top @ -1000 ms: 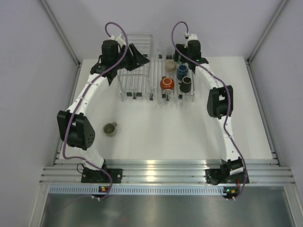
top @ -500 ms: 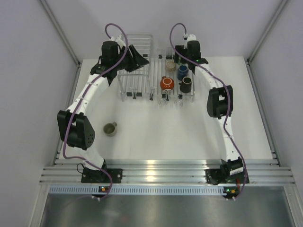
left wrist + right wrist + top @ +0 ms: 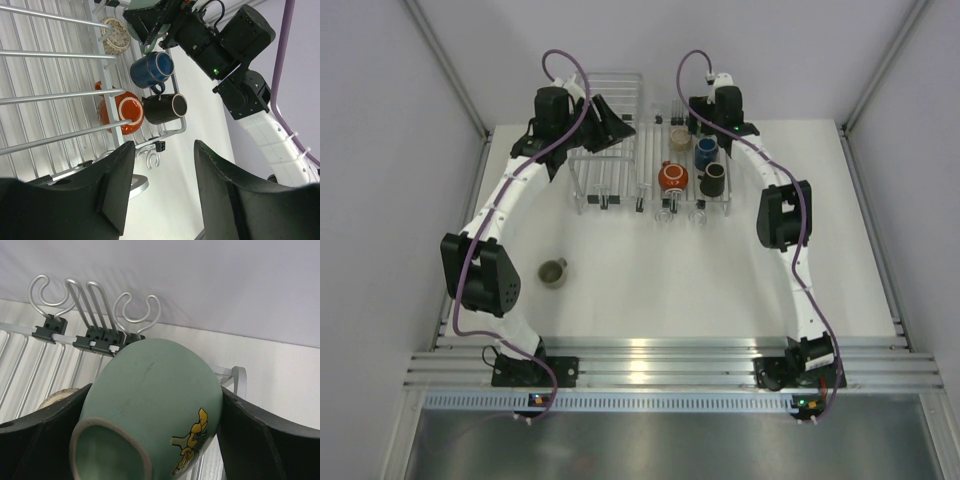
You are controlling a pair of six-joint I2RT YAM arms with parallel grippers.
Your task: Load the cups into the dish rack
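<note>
right wrist crept slightly toward far end of rack (image 3: 685, 206). right jaws clamped on green mug (image 3: 160, 385), base facing back toward wrist; rack corner just beyond jaws, beige cup (image 3: 55, 397) beside. left jaws wide apart, empty; grey mug (image 3: 553, 271) on table (image 3: 650, 285), nearer them.

Four cups (image 3: 706, 152) in the dish rack (image 3: 650, 165); lone cup (image 3: 553, 271) on table (image 3: 660, 280), front-left
</note>
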